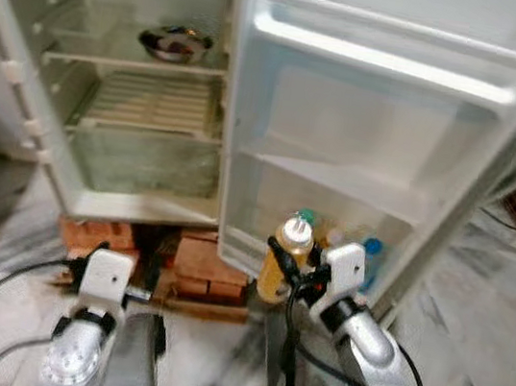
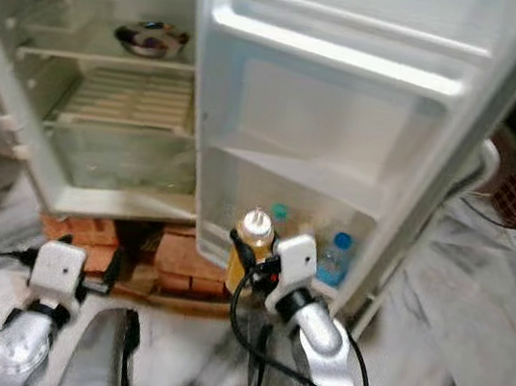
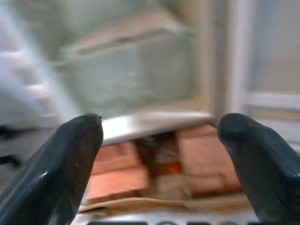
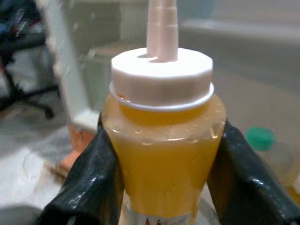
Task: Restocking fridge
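Carrying yellow squeeze bottle (image 4: 164,136) upright, right hand (image 1: 289,256) clamped around it | door shelf (image 1: 337,181) just ahead for stocking | left hand (image 3: 159,164) wide, idle

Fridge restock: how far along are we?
Done: fridge door open, a few bottles already in its bottom rack. In hand: right gripper shut on the yellow squeeze bottle, upright, just in front of that rack. Left: set it in and release. Left gripper open, low by the bricks.

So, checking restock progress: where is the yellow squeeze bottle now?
The yellow squeeze bottle is held upright in the right gripper, just before the open door's bottom shelf, beside the bottles there.
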{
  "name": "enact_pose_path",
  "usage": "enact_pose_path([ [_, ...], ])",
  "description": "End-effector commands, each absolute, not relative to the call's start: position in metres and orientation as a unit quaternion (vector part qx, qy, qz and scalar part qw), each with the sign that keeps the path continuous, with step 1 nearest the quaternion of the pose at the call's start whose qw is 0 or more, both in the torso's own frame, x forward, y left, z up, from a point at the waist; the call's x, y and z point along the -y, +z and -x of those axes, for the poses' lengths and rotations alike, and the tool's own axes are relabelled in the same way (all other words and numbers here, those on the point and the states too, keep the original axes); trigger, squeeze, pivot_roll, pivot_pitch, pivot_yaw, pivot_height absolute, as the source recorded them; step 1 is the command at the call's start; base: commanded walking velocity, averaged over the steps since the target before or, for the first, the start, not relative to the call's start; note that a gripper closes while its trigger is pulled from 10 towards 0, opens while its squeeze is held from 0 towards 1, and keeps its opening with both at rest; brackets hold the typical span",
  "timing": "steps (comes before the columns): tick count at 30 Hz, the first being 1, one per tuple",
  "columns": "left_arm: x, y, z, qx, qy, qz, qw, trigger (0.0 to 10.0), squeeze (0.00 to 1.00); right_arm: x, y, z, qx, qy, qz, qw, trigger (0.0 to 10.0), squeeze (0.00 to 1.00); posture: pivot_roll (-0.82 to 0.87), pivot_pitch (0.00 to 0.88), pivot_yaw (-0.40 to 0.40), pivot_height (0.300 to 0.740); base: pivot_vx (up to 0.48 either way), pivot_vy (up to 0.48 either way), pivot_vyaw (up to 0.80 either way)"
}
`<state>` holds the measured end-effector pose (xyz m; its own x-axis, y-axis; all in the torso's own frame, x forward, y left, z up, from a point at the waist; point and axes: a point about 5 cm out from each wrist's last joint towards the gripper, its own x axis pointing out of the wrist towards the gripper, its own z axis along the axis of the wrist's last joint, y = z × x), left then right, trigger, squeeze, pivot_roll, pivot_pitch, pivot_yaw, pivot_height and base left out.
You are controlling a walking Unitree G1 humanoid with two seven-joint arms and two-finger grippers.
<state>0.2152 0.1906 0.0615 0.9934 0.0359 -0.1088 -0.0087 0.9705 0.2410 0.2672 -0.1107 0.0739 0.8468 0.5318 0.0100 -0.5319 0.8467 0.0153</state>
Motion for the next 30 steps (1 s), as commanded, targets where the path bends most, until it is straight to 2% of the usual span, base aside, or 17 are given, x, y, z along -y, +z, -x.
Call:
enact_pose_path([
  [1, -0.194, 0.054, -0.209, -0.081, 0.020, -0.125, 0.989, 10.0, 0.00, 0.106, 0.080, -0.270, 0.019, 0.278, -0.007, 0.960, 10.0, 0.00, 0.05, 0.079, -0.021, 0.541, 0.000, 0.000, 0.00],
  [3, -0.206, 0.058, -0.196, -0.087, 0.044, -0.134, 0.986, 10.0, 0.00, 0.100, 0.085, -0.284, 0.029, 0.268, -0.008, 0.963, 10.0, 0.00, 0.08, 0.133, -0.037, 0.541, 0.000, 0.000, 0.00],
  [9, -0.221, 0.061, -0.177, -0.102, 0.066, -0.148, 0.981, 10.0, 0.00, 0.086, 0.094, -0.299, 0.049, 0.279, 0.008, 0.959, 10.0, 0.00, 0.11, 0.204, -0.047, 0.541, 0.000, 0.000, 0.00],
  [19, -0.224, 0.082, -0.149, -0.102, 0.070, -0.173, 0.977, 10.0, 0.00, 0.064, 0.122, -0.334, 0.093, 0.265, 0.025, 0.959, 10.0, 0.00, 0.16, 0.317, -0.061, 0.541, 0.000, 0.000, 0.00],
  [30, -0.223, 0.099, -0.131, -0.114, 0.069, -0.194, 0.972, 10.0, 0.00, 0.059, 0.172, -0.365, 0.195, 0.206, 0.122, 0.951, 10.0, 0.00, 0.20, 0.398, -0.074, 0.541, 0.000, 0.000, 0.00],
])
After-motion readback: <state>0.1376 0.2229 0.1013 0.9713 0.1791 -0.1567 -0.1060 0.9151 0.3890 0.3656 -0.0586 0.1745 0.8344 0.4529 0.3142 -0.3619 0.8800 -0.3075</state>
